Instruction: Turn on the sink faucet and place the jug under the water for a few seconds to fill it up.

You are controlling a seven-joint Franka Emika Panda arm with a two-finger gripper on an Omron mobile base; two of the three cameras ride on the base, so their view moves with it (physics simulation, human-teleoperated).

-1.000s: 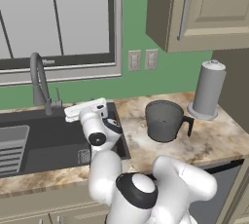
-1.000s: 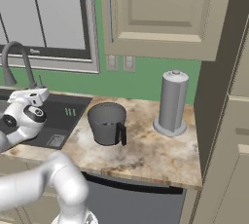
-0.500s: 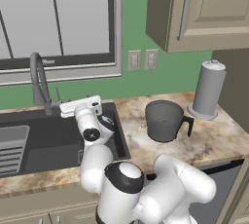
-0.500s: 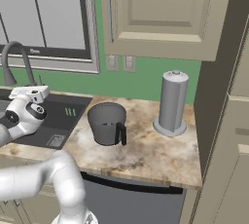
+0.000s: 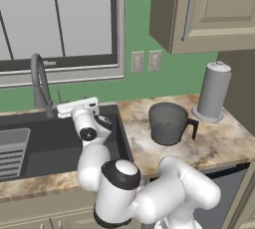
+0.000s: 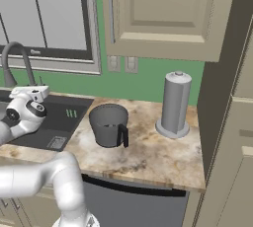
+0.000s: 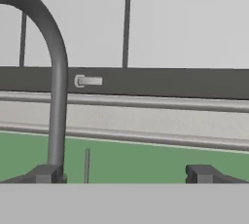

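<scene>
The sink faucet (image 5: 41, 81) is a tall grey gooseneck at the back of the dark sink (image 5: 55, 146). A thin upright lever (image 7: 87, 165) stands just right of its base. My gripper (image 5: 75, 106) hovers over the sink's back edge, close to the right of the faucet base and pointing at the wall. It is open and empty (image 7: 124, 174), and the left fingertip (image 7: 46, 173) is almost in line with the faucet stem (image 7: 57, 96). The dark grey jug (image 5: 169, 123) stands upright on the counter to the right, its handle turned toward the paper-towel roll. The water is out of view.
A light-grey paper-towel roll (image 5: 213, 93) stands on the counter behind the jug. A ribbed rack (image 5: 11, 153) lies in the sink's left part. Behind the faucet is the window sill with a small latch (image 7: 88, 81). Wall cabinets (image 5: 199, 9) hang above the counter.
The hand has shifted a little left and back toward the faucet base, and the arm behind it has folded closer. The jaws stayed open. The jug has not moved.
</scene>
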